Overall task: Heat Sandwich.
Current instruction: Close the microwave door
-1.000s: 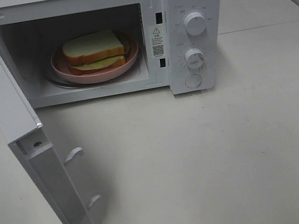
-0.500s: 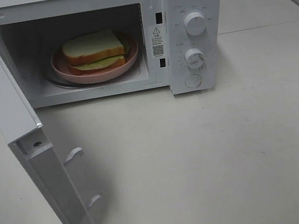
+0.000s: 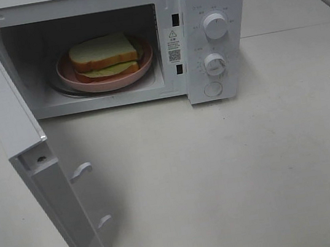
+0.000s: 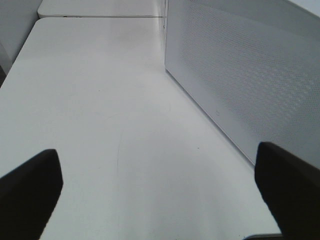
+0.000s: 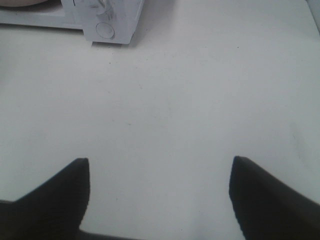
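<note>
Exterior high view is showing the sandwich (image 3: 105, 55) sitting on a pink plate (image 3: 109, 84) inside the microwave (image 3: 229, 2) at eleven o'clock; left claw (image 4: 157, 152) and right claw (image 5: 160, 160) are hanging spread wide, empty.

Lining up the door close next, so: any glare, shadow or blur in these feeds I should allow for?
Exterior high: sharp, even light; the open door casts a soft shadow on the table, the sandwich sits in a dimmer cavity. Left wrist: washed out, left gripper fingers dark. Right wrist: bright table, right gripper fingers blurred.
</note>
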Action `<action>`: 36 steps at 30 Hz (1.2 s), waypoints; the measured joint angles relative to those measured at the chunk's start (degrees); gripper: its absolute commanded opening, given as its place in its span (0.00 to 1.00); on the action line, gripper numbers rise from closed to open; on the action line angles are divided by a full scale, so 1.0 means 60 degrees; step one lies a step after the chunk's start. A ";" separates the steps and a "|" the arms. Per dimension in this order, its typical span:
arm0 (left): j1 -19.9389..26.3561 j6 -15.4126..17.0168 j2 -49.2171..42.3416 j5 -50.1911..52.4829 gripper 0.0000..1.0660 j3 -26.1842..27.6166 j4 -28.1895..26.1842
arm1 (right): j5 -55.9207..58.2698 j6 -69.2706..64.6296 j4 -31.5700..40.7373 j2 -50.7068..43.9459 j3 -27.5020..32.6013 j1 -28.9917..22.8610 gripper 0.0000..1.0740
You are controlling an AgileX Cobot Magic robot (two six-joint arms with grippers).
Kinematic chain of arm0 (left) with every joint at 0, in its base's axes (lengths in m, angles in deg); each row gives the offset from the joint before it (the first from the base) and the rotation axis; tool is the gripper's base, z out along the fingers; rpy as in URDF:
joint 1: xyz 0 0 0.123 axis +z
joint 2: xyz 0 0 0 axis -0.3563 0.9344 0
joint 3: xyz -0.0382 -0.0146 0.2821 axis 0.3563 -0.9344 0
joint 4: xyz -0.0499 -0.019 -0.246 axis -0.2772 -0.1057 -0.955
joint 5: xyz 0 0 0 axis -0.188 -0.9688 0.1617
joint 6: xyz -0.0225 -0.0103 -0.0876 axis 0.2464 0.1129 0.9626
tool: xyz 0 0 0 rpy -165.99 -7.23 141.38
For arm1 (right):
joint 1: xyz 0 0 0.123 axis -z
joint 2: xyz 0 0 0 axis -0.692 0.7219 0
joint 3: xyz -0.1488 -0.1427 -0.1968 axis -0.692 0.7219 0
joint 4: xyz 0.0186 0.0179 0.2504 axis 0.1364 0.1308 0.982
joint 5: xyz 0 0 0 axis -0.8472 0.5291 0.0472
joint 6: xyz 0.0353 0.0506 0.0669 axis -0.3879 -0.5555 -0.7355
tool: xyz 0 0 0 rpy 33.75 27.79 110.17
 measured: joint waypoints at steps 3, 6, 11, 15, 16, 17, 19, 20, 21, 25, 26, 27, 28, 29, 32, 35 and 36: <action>0.0000 0.0000 0.0000 0.0000 0.94 0.0000 0.0000 | -0.0010 0.0000 0.0019 -0.0516 0.0010 0.0286 0.70; 0.0000 0.0000 0.0000 0.0000 0.94 0.0000 0.0000 | -0.0010 0.0000 0.0019 -0.0535 0.0010 0.0392 0.70; 0.0000 0.0000 0.0000 0.0000 0.94 0.0000 0.0000 | -0.0010 0.0000 0.0019 -0.0535 0.0029 0.0411 0.70; 0.0000 0.0000 0.0000 0.0000 0.94 0.0000 0.0000 | -0.0010 0.0000 0.0019 -0.0535 0.0029 0.0411 0.70; 0.0000 0.0000 0.0000 0.0000 0.94 0.0000 0.0000 | -0.0010 0.0000 0.0019 -0.0535 0.0029 0.0411 0.70; 0.0000 0.0000 0.0000 0.0000 0.94 0.0000 0.0000 | -0.0010 0.0000 0.0019 -0.0535 0.0029 0.0411 0.70; 0.0000 0.0000 0.0000 0.0000 0.94 0.0000 0.0000 | -0.0010 0.0000 0.0019 -0.0535 0.0029 0.0411 0.70; 0.0000 0.0000 0.0000 0.0000 0.94 0.0000 0.0000 | -0.0010 0.0000 0.0019 -0.0535 0.0029 0.0411 0.70; 0.0000 0.0000 0.0000 0.0000 0.94 0.0000 0.0000 | -0.0010 0.0000 0.0019 -0.0535 0.0029 0.0411 0.70; 0.0000 0.0000 0.0000 0.0000 0.94 0.0000 0.0000 | -0.0010 0.0000 0.0019 -0.0535 0.0029 0.0411 0.70; 0.0000 0.0000 0.0000 0.0000 0.94 0.0000 0.0000 | -0.0010 0.0000 0.0019 -0.0535 0.0029 0.0411 0.70; 0.0000 0.0000 0.0000 0.0000 0.94 0.0000 0.0000 | -0.0010 0.0000 0.0019 -0.0535 0.0029 0.0411 0.70; 0.0000 0.0000 0.0000 0.0000 0.94 0.0000 0.0000 | -0.0010 0.0000 0.0019 -0.0535 0.0029 0.0411 0.70; 0.0000 0.0000 0.0000 0.0000 0.94 0.0000 0.0000 | -0.0010 0.0000 0.0019 -0.0535 0.0029 0.0411 0.70; 0.0000 0.0000 0.0000 0.0000 0.94 0.0000 0.0000 | -0.0010 0.0000 0.0019 -0.0535 0.0029 0.0411 0.70; 0.0000 0.0000 0.0000 0.0000 0.94 0.0000 0.0000 | -0.0010 0.0000 0.0019 -0.0535 0.0029 0.0411 0.70; 0.0000 0.0000 0.0000 0.0000 0.94 0.0000 0.0000 | -0.0010 0.0000 0.0019 -0.0535 0.0029 0.0411 0.70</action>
